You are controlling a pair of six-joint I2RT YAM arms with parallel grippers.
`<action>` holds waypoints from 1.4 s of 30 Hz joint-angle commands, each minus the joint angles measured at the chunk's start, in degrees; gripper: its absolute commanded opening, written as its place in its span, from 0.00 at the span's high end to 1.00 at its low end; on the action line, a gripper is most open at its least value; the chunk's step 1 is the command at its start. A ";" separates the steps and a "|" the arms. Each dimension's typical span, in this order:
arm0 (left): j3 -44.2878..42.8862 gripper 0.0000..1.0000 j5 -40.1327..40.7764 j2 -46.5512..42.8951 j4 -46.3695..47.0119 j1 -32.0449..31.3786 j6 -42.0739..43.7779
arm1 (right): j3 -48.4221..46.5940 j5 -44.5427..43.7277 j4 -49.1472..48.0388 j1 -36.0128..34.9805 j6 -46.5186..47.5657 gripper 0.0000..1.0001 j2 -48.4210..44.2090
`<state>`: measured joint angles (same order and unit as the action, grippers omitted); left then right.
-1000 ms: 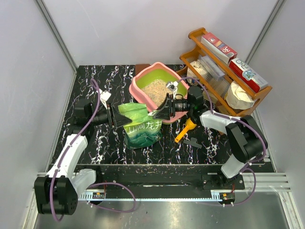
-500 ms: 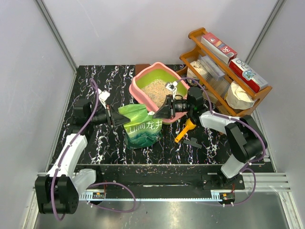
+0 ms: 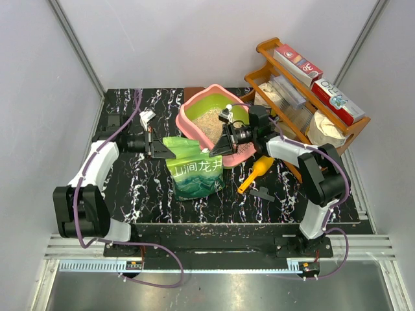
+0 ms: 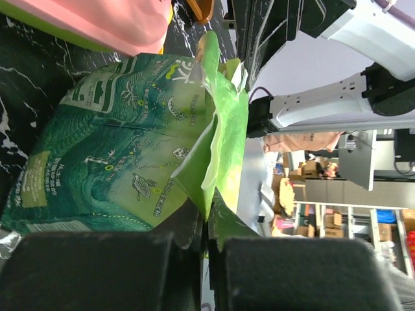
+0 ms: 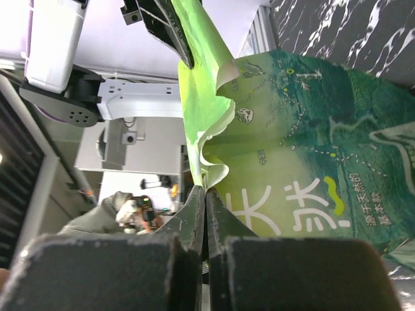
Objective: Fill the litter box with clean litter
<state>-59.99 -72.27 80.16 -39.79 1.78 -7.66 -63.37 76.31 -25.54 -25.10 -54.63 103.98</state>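
Top external view: black marbled desk (image 3: pixel 130 194) is sitting between pale grey walls. Litter box (image 3: pixel 182 122) is lying rear centre, holding clean litter (image 3: pixel 207 122). Green bag (image 3: pixel 194 176) is standing just before it, partly blocking its near rim. Left hand (image 3: pixel 170 154) and right hand (image 3: pixel 213 151) are each pinching the bag's top edge. Wooden rack (image 3: pixel 355 124) is standing right and a yellow scoop (image 3: pixel 255 173) is lying beside the bag.

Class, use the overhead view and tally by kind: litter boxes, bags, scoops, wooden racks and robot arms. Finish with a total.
Litter box: 1
Green bag: 1
Yellow-orange scoop: 1
Wooden rack: 1
Robot arms: 2, the left arm and the right arm
Total: 6
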 commanded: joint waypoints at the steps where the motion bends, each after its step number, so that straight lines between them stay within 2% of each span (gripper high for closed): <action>1: -4.17 1.00 0.47 2.97 -13.73 3.84 5.82 | -6.23 7.62 11.18 2.16 -7.50 1.00 -0.28; 4: -3.03 1.00 -2.78 4.91 -12.68 5.42 0.90 | -6.24 7.36 12.61 2.51 -15.22 1.00 0.43; 7: -2.33 1.00 -3.32 6.06 -12.59 6.04 -0.60 | -8.78 5.52 27.78 2.60 -10.41 1.00 0.34; 10: -1.63 1.00 -2.88 6.50 -10.23 6.04 -3.40 | -10.01 4.99 33.86 2.52 -8.22 1.00 0.87; 13: -1.18 1.00 -3.14 6.85 -7.50 6.04 -6.49 | -10.89 4.37 35.90 2.51 -7.68 1.00 1.66; 14: -2.23 0.86 -2.97 6.85 -7.41 6.04 -5.71 | -11.07 4.37 35.82 2.51 -7.68 1.00 1.92; 16: -4.42 0.74 -1.57 5.63 -9.15 6.22 -1.85 | -11.51 4.20 36.43 2.51 -7.42 1.00 2.45; 17: -7.13 0.62 -0.17 4.84 -11.34 6.39 3.04 | -11.60 4.19 36.61 2.51 -7.25 1.00 2.63; 18: -8.55 0.58 4.46 2.83 -12.41 6.39 5.70 | -11.68 4.19 36.70 2.51 -7.07 1.00 2.80; 20: -9.53 0.52 8.53 -0.69 -11.37 7.09 11.14 | -11.86 4.19 36.79 2.51 -6.98 1.00 2.98; 22: -7.96 0.49 14.06 -8.15 -8.91 7.36 13.97 | -11.86 4.19 36.88 2.51 -6.80 1.00 3.07; 25: -2.87 0.41 16.19 -20.45 -2.77 6.57 21.88 | -11.95 4.37 36.79 2.51 -7.07 1.00 3.24; 26: 0.02 0.37 16.80 -23.61 1.60 4.31 25.21 | -11.95 4.37 36.88 2.51 -7.15 1.00 3.42; 27: 1.18 0.29 19.33 -28.69 3.39 2.46 27.33 | -12.12 4.37 36.79 2.51 -7.42 1.00 3.33; 28: 2.14 0.26 21.10 -30.57 4.71 0.00 29.96 | -12.12 4.46 36.70 2.51 -7.59 1.00 3.33; 29: 3.20 0.25 22.86 -31.72 5.85 -5.42 35.81 | -12.21 4.46 36.61 2.51 -8.12 1.00 3.42; 31: 2.34 0.25 27.96 -31.39 5.69 -12.72 40.95 | -12.47 4.55 36.18 2.51 -8.73 1.00 3.42; 32: 1.63 0.27 30.24 -30.51 5.08 -14.42 45.32 | -12.48 4.28 36.09 2.51 -9.78 1.00 3.50; 35: -0.39 0.30 30.96 -26.12 5.07 -18.12 51.23 | -12.04 3.84 36.17 2.60 -10.58 1.00 3.33; 42: -1.53 0.34 31.14 -18.38 8.85 -24.36 57.75 | -9.32 3.05 37.67 2.60 -11.37 1.00 2.71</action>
<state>-59.24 -42.17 60.95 -35.38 -19.73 42.39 -72.40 77.12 11.20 -23.40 -62.94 107.98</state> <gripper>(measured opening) 0.668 0.011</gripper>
